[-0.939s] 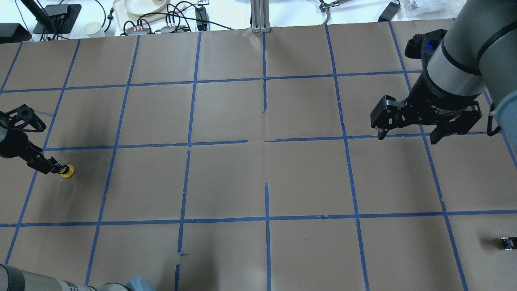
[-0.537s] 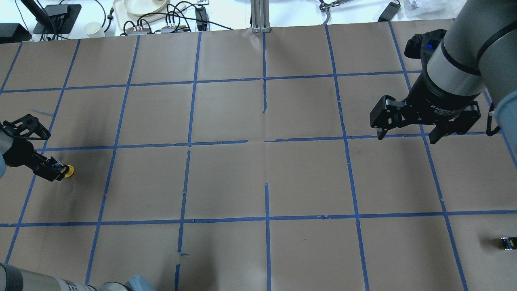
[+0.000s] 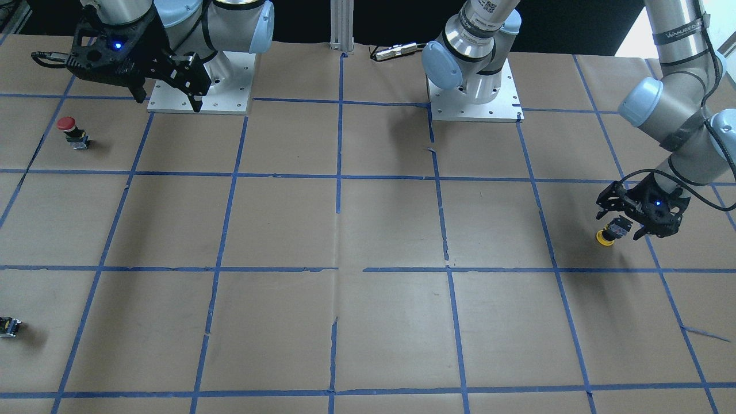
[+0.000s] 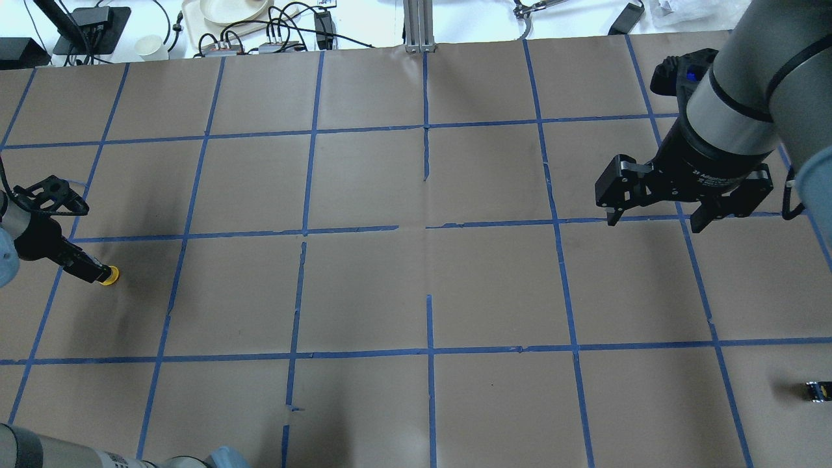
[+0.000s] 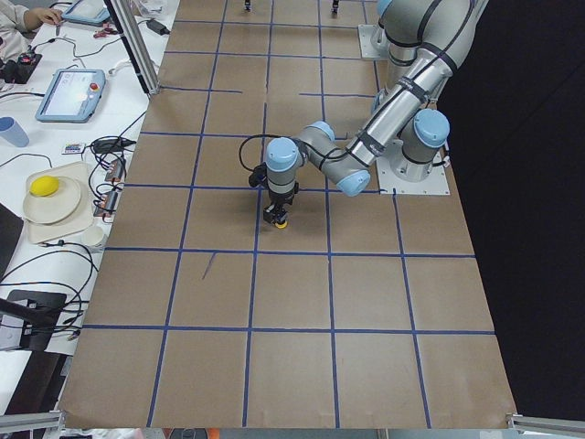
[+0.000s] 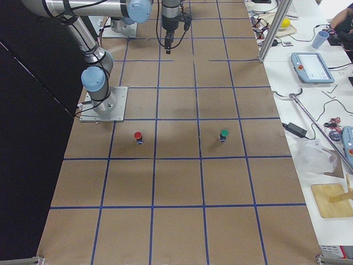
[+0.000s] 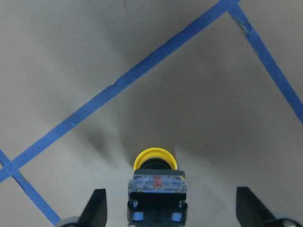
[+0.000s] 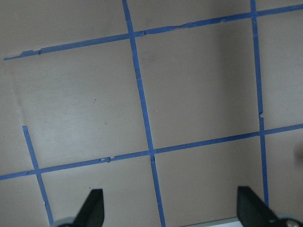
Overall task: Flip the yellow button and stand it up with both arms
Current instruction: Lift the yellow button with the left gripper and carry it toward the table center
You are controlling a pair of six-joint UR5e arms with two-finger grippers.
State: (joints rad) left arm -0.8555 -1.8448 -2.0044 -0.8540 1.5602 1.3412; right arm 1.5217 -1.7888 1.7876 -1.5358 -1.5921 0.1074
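Brown paper covers the table [image 4: 364,292]. My right end effector [image 4: 655,224] hangs far off, fingers spread as before. My left end effector [image 7: 171,191] now straddles the yellow button [image 4: 108,276], fingers apart. The button stands unmoved upside down near the table's left edge. I judge closing on it comes next.

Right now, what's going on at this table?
The left hand is down at the yellow button, its fingers spread wide on either side of the button's body without touching it. The button seems to stand upside down on the paper-covered table, cap pointing away from the hand, so it isn't right way up yet. The right hand hangs open and empty above the table, far across from the button.
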